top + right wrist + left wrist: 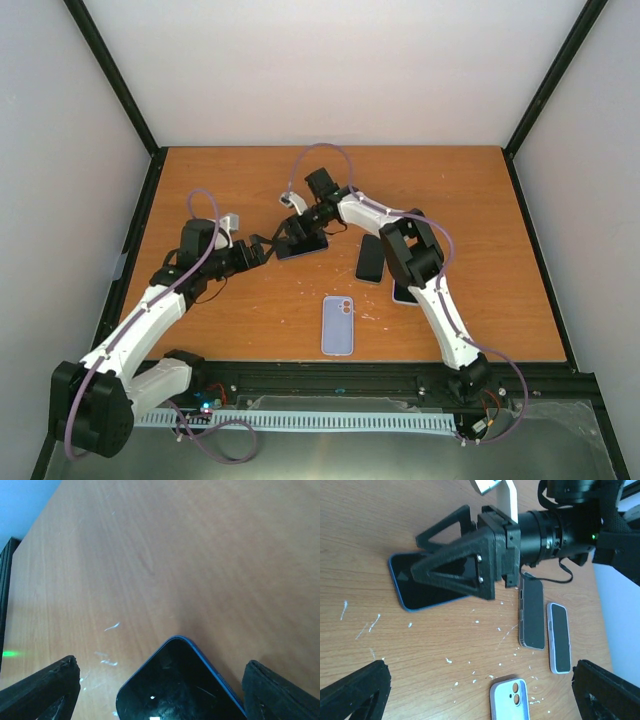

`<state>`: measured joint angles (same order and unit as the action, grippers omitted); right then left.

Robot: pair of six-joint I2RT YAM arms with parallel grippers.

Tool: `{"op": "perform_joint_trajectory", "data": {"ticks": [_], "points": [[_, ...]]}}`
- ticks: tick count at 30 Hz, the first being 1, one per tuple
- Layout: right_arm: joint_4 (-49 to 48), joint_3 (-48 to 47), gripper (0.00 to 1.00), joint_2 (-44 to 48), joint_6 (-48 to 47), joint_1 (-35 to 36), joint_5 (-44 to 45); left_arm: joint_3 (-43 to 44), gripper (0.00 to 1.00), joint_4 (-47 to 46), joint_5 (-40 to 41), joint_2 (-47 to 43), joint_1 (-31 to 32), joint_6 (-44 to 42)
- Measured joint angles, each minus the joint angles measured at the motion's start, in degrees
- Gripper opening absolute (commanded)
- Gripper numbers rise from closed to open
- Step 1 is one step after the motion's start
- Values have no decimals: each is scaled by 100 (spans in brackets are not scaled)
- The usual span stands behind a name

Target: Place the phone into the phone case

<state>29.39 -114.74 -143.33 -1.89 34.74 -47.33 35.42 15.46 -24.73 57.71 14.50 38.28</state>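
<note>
A blue phone (305, 246) lies screen up on the wooden table, left of centre. It also shows in the left wrist view (415, 592) and the right wrist view (175, 690). My right gripper (290, 234) is open right above it, and its black fingers (455, 565) straddle the phone's end; in its own view the gripper (160, 680) has the phone's corner between its fingers. An empty pale blue phone case (338, 326) lies near the front edge, inside up, and shows in the left wrist view (510, 700). My left gripper (262, 250) is open and empty just left of the phone, above bare table (481, 677).
A dark phone in a clear case (371, 258) and a phone in a lavender case (559, 637) lie side by side right of the blue phone; the second is partly under the right arm (415, 255). White scuffs (470, 665) mark the table.
</note>
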Motion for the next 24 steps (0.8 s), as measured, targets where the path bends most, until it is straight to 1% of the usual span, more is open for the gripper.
{"op": "perform_joint_trajectory", "data": {"ticks": [3,5,12,16,20,24], "points": [[109,236,86,153,-197,127,-72,22,100,90,98,-9,0,-2],[101,573,85,356,-249,208,-111,33,99,140,129,-2,0,-7],[-59,2129,84,1335,-83,326,-66,201,99,240,144,321,0,-105],[-313,2966,84,1965,328,317,240,354,100,262,186,619,0,-323],[-660,3777,83,2771,881,317,726,568,99,269,271,1019,0,-610],[-1056,4712,76,3781,1587,317,1320,737,98,188,214,1521,2,-769]]}}
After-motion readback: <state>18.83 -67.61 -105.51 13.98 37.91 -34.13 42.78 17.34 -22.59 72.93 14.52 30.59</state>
